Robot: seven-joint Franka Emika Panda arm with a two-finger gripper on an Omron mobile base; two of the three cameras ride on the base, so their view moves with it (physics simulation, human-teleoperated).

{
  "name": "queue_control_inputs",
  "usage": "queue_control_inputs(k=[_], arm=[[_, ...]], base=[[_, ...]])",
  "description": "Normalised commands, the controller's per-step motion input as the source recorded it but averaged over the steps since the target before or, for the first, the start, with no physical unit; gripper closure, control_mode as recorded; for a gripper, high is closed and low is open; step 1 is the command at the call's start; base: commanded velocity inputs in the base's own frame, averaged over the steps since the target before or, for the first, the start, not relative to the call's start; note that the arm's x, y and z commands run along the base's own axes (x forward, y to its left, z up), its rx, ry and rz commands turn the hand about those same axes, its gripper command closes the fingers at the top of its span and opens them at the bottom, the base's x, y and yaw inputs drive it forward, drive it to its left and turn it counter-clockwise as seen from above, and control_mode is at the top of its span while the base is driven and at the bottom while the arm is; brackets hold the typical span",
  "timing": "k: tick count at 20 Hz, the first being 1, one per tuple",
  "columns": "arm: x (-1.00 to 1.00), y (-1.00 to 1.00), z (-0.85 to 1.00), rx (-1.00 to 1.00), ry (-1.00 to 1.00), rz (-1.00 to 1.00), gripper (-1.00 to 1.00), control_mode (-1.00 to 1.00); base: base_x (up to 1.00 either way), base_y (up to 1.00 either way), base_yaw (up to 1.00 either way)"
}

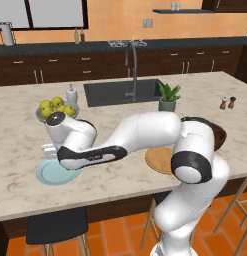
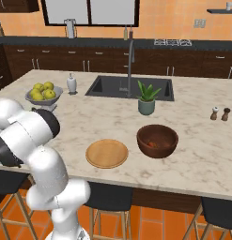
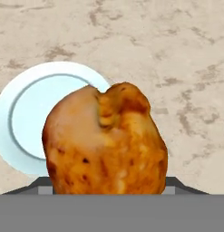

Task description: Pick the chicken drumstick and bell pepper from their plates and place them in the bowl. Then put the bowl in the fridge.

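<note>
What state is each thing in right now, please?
chicken drumstick: off its plate, held between the fingers
blue plate: bare
wooden plate: bare
bowl: upright, something red inside
fruit bowl: full

No text, label, brand, number or sign can be read on anything here.

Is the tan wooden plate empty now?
Yes: in the right base view the tan wooden plate lies bare, while something red sits in the dark bowl beside it.
</note>
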Motion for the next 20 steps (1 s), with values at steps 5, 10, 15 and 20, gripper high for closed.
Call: queue_control_inputs(k=[5,10,15,20], arm=[[-0.42,-1.0,0.41,0.01,0.0,0.0,1.0,-1.0],[-0.35,-1.0,0.4,0.0,0.0,0.0,1.0,-1.0],[-0.2,-1.0,0.42,0.02,0.01,0.0,1.0,-1.0],[-0.02,-1.0,0.31,0.04,0.05,0.01,1.0,-1.0]], base=[[0.0,0.0,0.0],[0.0,0.0,0.0],[0.0,0.0,0.0],[0.0,0.0,0.0]])
